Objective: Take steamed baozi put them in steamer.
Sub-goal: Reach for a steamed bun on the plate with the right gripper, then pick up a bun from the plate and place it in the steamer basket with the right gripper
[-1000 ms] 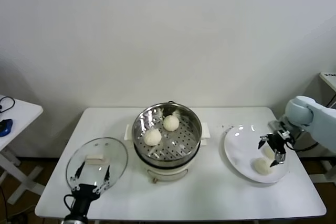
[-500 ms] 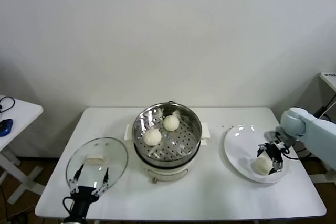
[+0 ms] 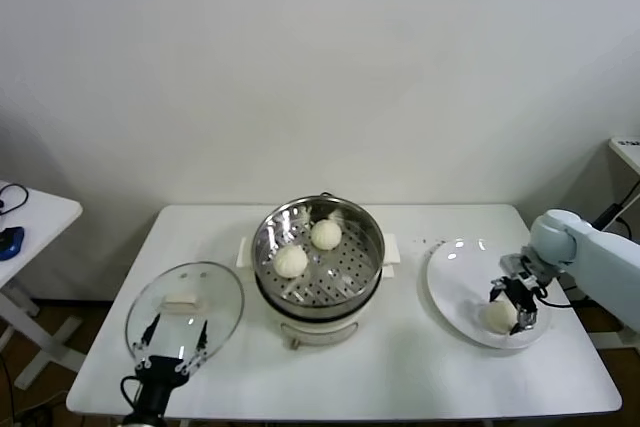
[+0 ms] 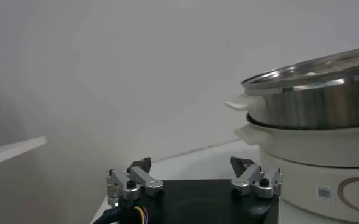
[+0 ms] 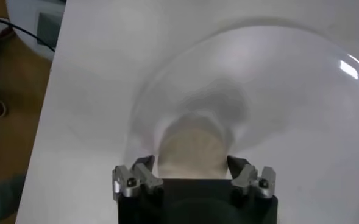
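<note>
Fingers (image 5: 245, 171) of the right gripper (image 3: 514, 308) are set either side of a baozi (image 3: 499, 316) on the plate (image 3: 452, 282), right of the steamer (image 3: 318, 252); a firm hold cannot be confirmed. Two buns are already inside. Next, lift and carry left are called for. The left gripper (image 3: 171, 348) is parked near-left, spread wide.

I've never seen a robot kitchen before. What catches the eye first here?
The shiny steamer mid-table, with two baozi on its perforated tray. To its right, the right gripper has its jaws around another bun on the white plate. The glass lid lies front left.
</note>
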Motion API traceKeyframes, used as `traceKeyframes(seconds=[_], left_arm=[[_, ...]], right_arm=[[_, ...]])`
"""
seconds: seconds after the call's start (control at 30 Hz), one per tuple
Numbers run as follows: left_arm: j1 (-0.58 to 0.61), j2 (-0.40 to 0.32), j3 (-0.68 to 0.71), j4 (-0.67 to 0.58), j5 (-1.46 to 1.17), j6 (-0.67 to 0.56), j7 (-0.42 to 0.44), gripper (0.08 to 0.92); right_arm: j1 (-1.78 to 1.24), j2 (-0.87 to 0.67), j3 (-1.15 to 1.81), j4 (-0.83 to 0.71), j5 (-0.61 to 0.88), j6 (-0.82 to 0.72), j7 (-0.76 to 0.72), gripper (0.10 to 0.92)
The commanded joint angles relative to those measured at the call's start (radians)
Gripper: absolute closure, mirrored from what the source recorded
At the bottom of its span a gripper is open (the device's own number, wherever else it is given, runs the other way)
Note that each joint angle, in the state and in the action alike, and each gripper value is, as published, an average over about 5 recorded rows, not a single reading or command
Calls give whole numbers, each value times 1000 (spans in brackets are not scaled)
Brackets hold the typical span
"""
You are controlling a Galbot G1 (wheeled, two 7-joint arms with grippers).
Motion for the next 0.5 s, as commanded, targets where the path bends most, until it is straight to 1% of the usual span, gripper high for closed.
traceKeyframes(seconds=[0.03,0.27,0.37,0.5], left_arm=[[1,2,2,-2,1,0,0,177],[-2,2,4,-4,3,2,0,177],[-1,3,2,-4,3,2,0,177],[0,3,1,-4,3,2,2,177]], right_arm=[[-8,1,9,-5,-7,0,2,316],[17,2,0,6,14,1,2,353],[73,2,-35,31,55,2,2,355],[249,8,-139,96,144,16,-3,355]])
